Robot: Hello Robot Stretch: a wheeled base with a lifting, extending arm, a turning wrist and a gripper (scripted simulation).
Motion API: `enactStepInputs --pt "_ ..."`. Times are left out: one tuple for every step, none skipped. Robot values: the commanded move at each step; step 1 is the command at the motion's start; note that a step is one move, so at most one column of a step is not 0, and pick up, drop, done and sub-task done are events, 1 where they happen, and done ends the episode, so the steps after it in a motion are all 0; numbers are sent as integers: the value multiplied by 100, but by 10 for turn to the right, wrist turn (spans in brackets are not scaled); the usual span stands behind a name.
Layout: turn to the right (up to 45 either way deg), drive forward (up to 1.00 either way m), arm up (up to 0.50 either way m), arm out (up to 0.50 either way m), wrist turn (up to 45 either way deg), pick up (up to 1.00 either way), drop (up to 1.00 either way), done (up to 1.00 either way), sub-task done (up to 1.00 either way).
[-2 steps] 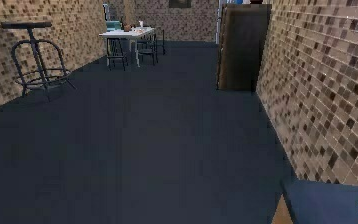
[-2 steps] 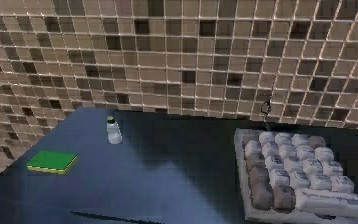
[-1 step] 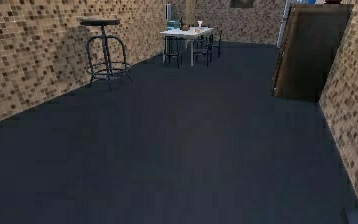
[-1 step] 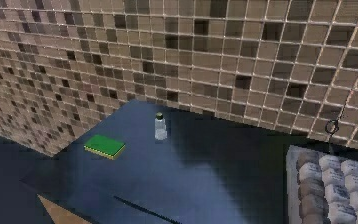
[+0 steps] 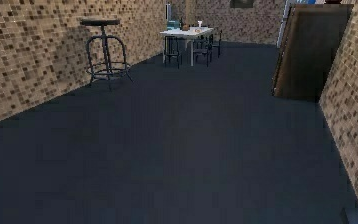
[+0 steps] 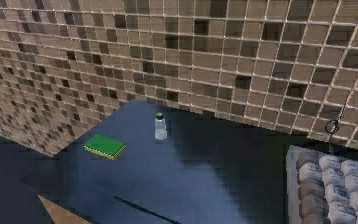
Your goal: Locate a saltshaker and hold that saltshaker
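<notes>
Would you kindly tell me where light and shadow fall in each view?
Forward view: the dark floor lies dim, while the white table far off stands brightly lit. Arm side view: a pale sheen crosses the dark counter by the small shaker.

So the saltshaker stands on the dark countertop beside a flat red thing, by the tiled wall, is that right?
Not quite. The flat thing is green, not red; the arm side view shows it. The saltshaker does stand on the dark countertop beside it, by the tiled wall.
</notes>
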Motion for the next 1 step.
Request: enactStepInputs --pt "0 0 38 0 0 0 0 0 0"
